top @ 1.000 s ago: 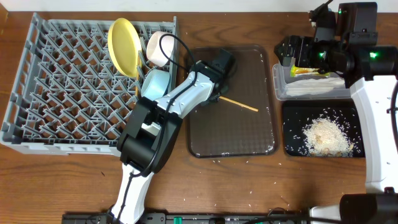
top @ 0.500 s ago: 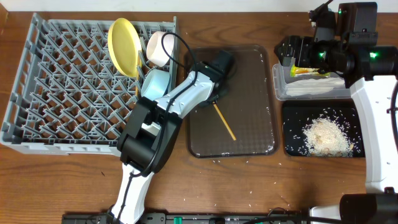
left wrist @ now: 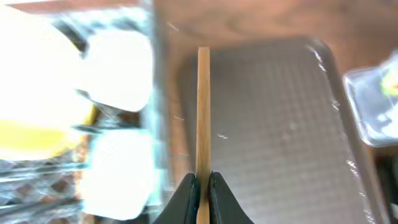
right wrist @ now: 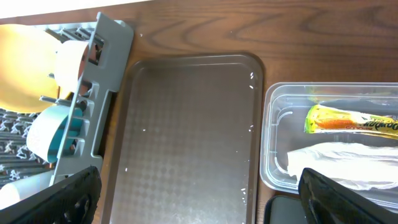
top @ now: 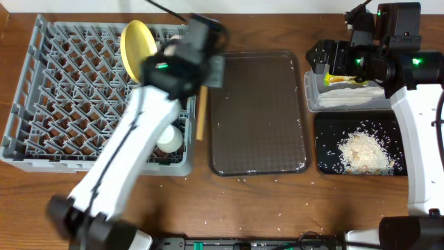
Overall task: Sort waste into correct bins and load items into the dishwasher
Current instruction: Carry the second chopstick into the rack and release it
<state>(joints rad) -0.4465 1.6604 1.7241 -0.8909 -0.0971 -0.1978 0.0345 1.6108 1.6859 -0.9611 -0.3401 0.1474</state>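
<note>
My left gripper point(top: 203, 82) is shut on a thin wooden chopstick point(top: 200, 114), held over the gap between the grey dish rack point(top: 41, 83) and the brown serving tray point(top: 260, 111). In the left wrist view the chopstick point(left wrist: 203, 106) runs straight out from the shut jaws point(left wrist: 203, 182). The rack holds a yellow plate point(top: 135, 45), a white bowl point(top: 168, 137), a white cup point(right wrist: 71, 59) and a light blue bowl point(right wrist: 53, 130). My right gripper point(right wrist: 199, 199) is open and empty above the clear tub point(top: 312, 97), which holds the wrapper point(right wrist: 348, 119) and napkin point(right wrist: 342, 165). Rice point(top: 364, 151) lies in the black tray point(top: 326, 125).
The brown serving tray point(right wrist: 186, 137) is bare apart from a few rice grains. Loose grains also lie on the wooden table point(top: 277, 215) in front of it. My left arm crosses over the rack's right side and hides part of it.
My left gripper has lifted the chopstick off the brown tray and swung left and up to the rack's right edge. The right arm has not moved.
</note>
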